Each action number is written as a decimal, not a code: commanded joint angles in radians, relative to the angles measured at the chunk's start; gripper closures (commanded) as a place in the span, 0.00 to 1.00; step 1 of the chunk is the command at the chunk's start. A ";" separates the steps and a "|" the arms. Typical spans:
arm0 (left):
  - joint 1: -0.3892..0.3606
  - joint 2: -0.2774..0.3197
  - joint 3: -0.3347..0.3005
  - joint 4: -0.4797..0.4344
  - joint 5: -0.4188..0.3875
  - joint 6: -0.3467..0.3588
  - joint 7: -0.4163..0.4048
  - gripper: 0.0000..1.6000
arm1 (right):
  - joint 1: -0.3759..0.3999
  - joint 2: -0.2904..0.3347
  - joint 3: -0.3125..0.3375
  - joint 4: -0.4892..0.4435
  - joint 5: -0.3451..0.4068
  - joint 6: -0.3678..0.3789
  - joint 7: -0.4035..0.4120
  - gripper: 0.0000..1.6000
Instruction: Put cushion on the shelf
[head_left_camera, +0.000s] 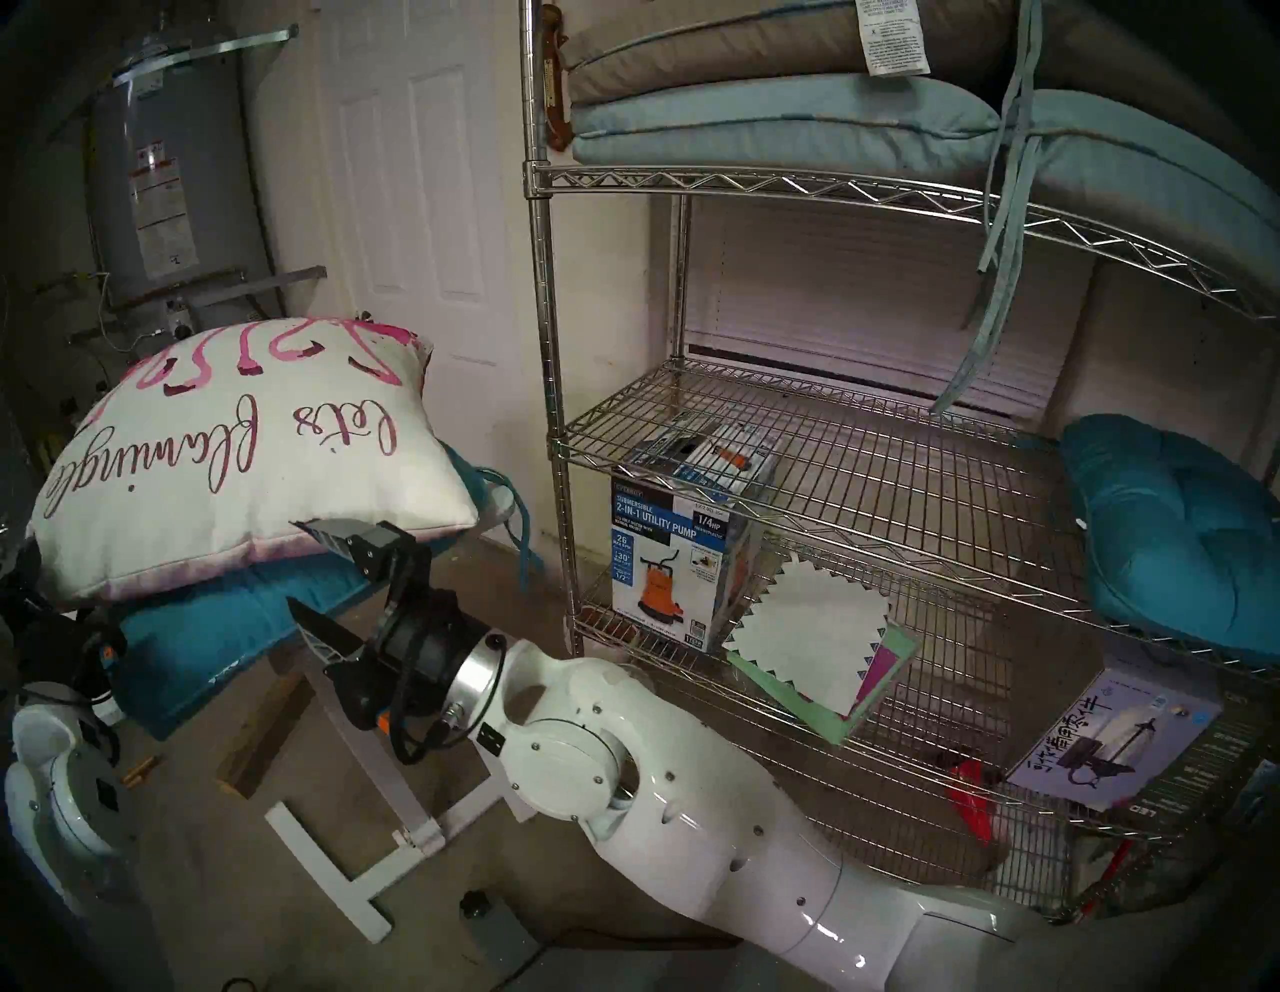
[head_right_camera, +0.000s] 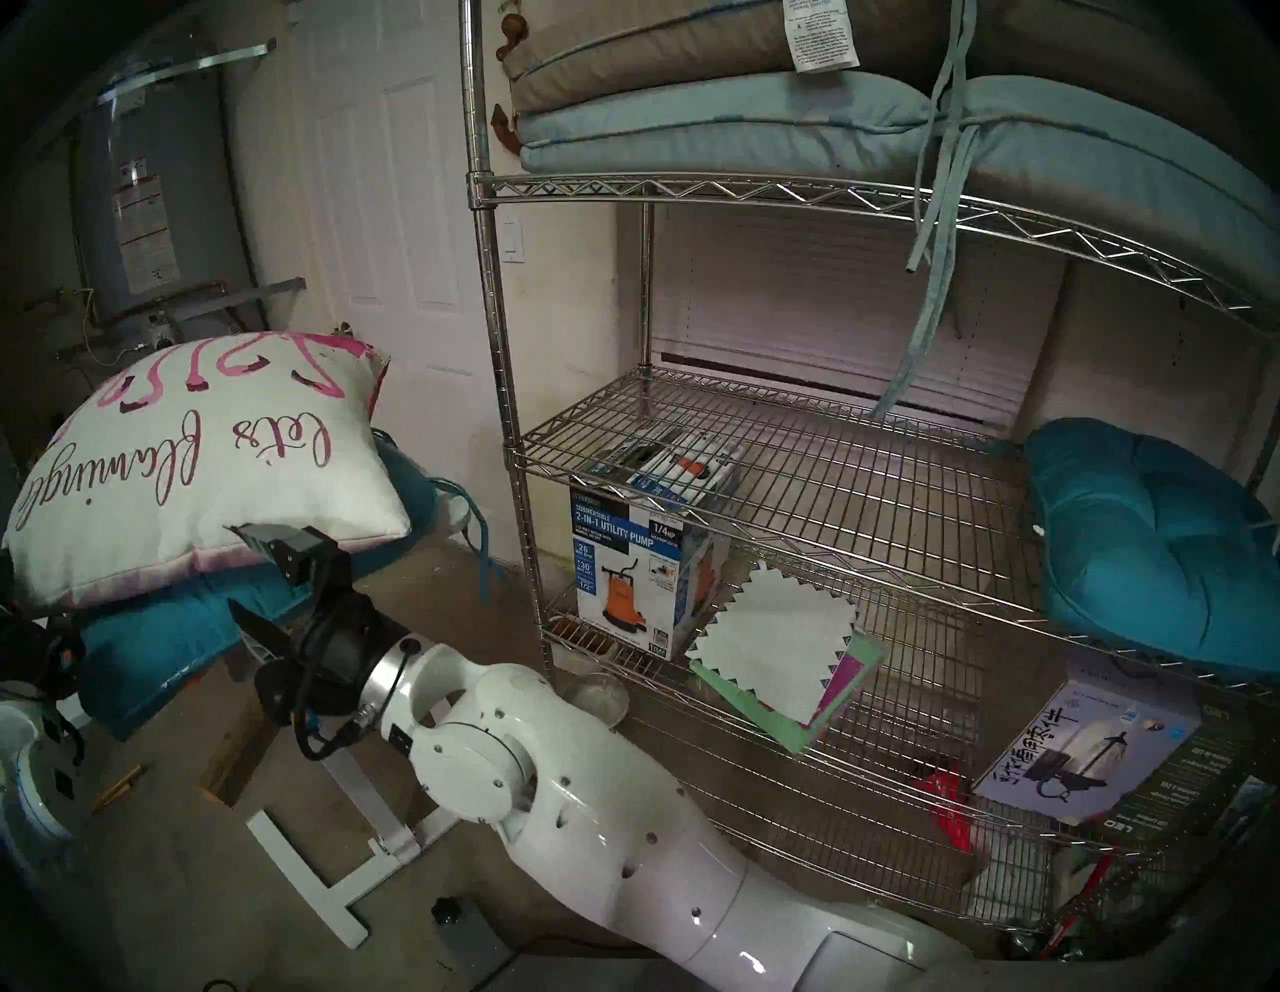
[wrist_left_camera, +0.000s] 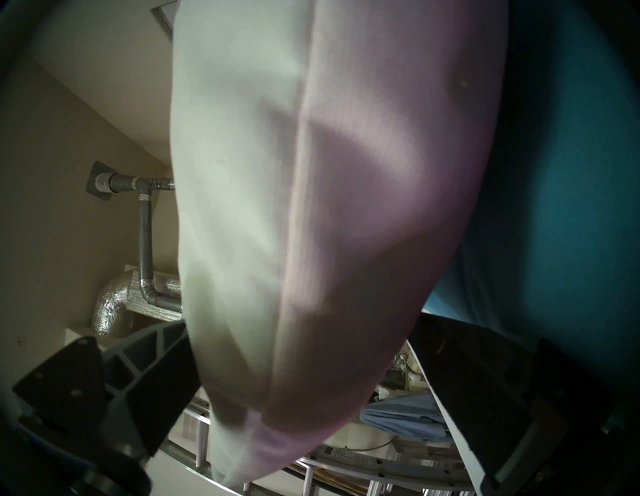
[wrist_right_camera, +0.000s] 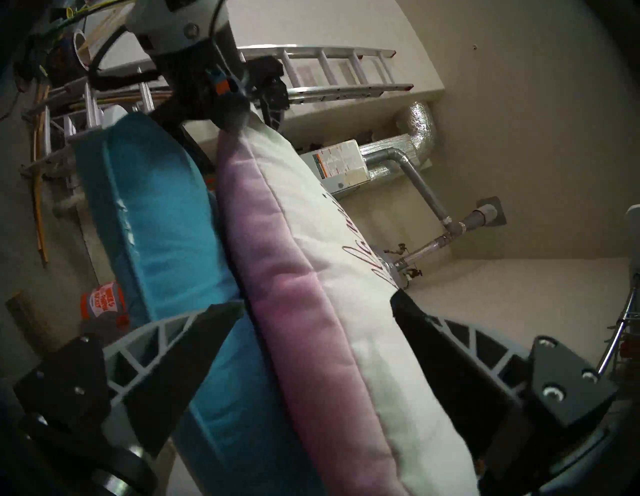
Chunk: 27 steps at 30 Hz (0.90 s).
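Cushion (head_left_camera: 235, 457) lettered "Let's flamingle"; shelf (head_left_camera: 796, 457) box reads "2-in-1 Utility Pump" (head_left_camera: 675, 554).

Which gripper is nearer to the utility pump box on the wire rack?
Right. The right gripper straddles the cushion's edge on the side facing the utility pump box; the left gripper straddles the cushion's opposite end, farther from it.
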 joint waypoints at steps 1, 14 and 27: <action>0.005 0.002 0.000 -0.026 -0.002 -0.008 0.000 0.00 | 0.083 -0.110 -0.001 0.065 -0.028 0.084 -0.117 0.00; 0.012 -0.004 -0.004 -0.035 -0.004 -0.018 -0.005 0.00 | 0.099 -0.133 0.001 0.158 -0.101 0.234 -0.305 0.00; 0.021 -0.006 -0.011 -0.043 -0.016 -0.029 -0.012 0.00 | 0.093 -0.087 -0.139 0.233 -0.102 0.357 -0.513 0.00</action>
